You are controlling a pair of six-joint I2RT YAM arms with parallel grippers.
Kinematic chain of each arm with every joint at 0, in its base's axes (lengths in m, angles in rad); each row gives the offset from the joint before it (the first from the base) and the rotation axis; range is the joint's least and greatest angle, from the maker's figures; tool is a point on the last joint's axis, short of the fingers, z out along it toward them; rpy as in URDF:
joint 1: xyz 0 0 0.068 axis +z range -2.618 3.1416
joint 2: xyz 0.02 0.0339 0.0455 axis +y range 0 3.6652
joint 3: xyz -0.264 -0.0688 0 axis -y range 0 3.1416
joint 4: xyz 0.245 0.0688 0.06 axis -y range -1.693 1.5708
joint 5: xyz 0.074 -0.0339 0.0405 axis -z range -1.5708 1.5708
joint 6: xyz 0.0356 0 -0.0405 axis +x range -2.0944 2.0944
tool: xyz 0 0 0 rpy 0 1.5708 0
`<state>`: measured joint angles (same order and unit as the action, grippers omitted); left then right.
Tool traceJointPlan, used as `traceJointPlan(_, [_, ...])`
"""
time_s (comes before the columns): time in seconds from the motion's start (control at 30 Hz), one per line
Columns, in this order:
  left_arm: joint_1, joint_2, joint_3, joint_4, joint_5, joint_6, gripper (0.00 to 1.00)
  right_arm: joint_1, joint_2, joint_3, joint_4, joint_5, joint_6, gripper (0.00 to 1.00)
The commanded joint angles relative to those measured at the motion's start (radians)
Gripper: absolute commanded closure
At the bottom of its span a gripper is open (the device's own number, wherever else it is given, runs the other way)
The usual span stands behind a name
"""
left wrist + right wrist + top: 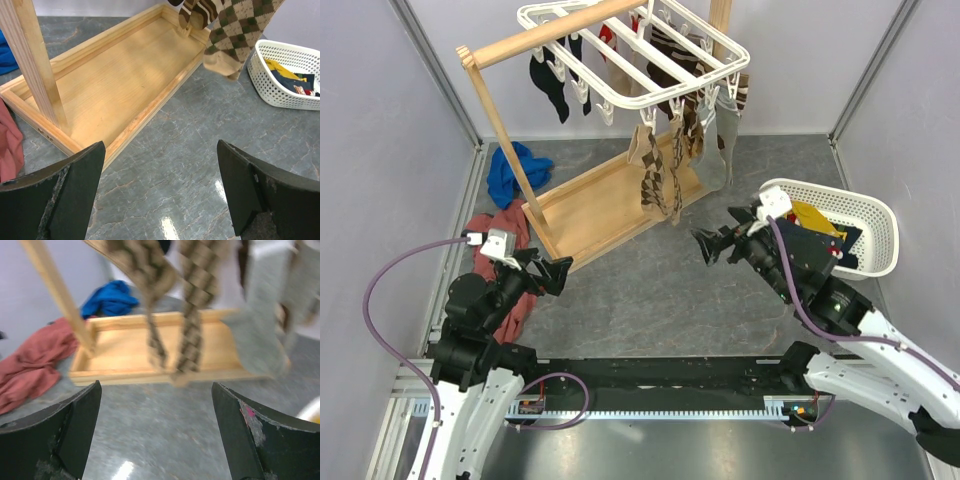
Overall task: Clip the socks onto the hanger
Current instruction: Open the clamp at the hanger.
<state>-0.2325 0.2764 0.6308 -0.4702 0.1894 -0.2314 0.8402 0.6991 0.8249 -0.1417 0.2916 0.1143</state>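
The white hanger (660,90) hangs from the wooden stand's pole at the top, with black, brown argyle and grey socks clipped to it. The mustard-yellow socks (813,215) and the navy socks (817,248) lie in the white mesh basket (876,225) at the right. They also show in the left wrist view, yellow (277,65) and navy (292,82). My left gripper (552,272) (160,145) is open and empty over the floor, near the stand's base. My right gripper (712,245) (156,385) is open and empty, just left of the basket, facing the stand.
The wooden stand's tray base (610,205) lies between the arms at the back. Brown argyle socks (660,175) and a grey sock (718,150) hang low over it. A red cloth (505,235) and a blue cloth (510,170) lie at the left. Walls close both sides.
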Motion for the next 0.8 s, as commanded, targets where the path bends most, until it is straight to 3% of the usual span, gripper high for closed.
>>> traceJointPlan(0.0, [-0.002, 0.020, -0.003, 0.036, 0.011, 0.033, 0.01, 0.000, 0.146, 0.198, 0.057, -0.238, -0.059, 0.02])
traceJointPlan(0.17, [-0.002, 0.011, -0.008, 0.036, -0.001, 0.037, 0.01, 0.002, 0.311, 0.338, 0.097, -0.408, -0.067, 0.02])
traceJointPlan(0.37, [-0.002, -0.016, -0.016, 0.041, -0.018, 0.040, 0.01, 0.040, 0.477, 0.493, 0.185, -0.439, -0.105, 0.02])
traceJointPlan(0.57, [-0.005, -0.042, -0.022, 0.042, -0.030, 0.041, 0.01, 0.109, 0.640, 0.649, 0.261, -0.388, -0.156, 0.05])
traceJointPlan(0.77, [-0.013, -0.059, -0.025, 0.044, -0.041, 0.044, 0.01, 0.112, 0.747, 0.684, 0.398, -0.158, -0.177, 0.06])
